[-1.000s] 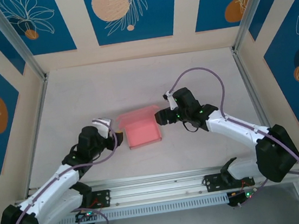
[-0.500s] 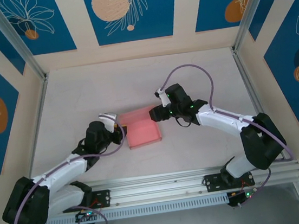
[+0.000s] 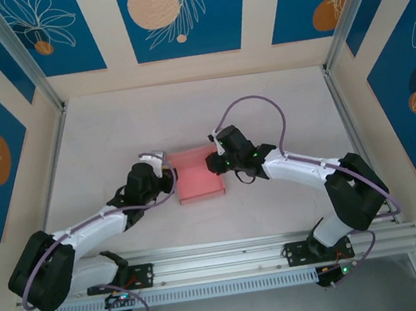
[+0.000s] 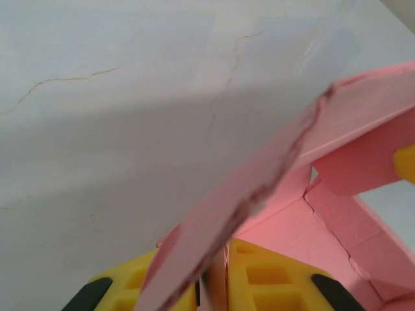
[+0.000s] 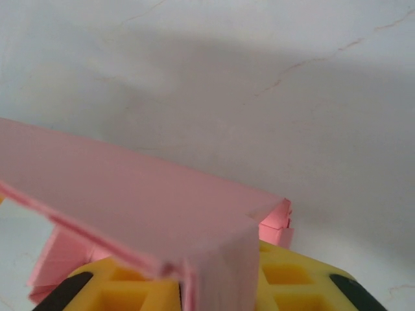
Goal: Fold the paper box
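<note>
The box (image 3: 198, 181) sits in the middle of the table (image 3: 277, 101). The left gripper (image 3: 171, 181) has its fingers clamped on the box's left wall. The right gripper (image 3: 215, 163) is clamped on its far right corner.

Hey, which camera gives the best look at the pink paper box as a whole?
The top external view: most of the paper box shows there, between the left pincer and right pincer. The left wrist view gives a close-up of one wall between yellow fingers; the right wrist view, a folded corner likewise.
</note>
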Robot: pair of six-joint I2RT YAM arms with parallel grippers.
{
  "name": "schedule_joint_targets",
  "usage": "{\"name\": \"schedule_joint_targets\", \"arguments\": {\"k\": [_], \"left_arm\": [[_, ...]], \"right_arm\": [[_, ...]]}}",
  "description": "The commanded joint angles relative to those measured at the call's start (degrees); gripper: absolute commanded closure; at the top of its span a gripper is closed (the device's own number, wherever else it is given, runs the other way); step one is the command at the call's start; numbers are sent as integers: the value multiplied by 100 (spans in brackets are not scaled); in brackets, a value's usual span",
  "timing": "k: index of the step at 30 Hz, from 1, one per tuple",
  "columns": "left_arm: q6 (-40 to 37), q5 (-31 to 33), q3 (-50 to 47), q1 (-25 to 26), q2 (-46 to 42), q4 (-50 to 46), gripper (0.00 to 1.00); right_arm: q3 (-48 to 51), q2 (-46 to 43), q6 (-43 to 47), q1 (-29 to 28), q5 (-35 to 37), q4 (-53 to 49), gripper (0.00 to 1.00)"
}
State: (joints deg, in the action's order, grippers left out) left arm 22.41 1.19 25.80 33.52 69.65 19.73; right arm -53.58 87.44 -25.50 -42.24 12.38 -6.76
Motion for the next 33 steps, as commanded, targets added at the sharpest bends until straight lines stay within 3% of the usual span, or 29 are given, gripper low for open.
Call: {"name": "schedule_joint_targets", "arguments": {"k": [1,7,22,33], "left_arm": [[394,-83,198,263,215,360,89],[448,105,64,453,267,433,96],[969,196,-614,1000,371,752,97],[1143,355,-424,1198,379,884,97]], "right_arm": [[-187,163,-285,-290,153,334,79],[36,110,-256,-540,790,415,87],[1281,-143,-288,-1282,1492,1479,90],[1280,-122,-342,-1397,1702,1511,92]]}}
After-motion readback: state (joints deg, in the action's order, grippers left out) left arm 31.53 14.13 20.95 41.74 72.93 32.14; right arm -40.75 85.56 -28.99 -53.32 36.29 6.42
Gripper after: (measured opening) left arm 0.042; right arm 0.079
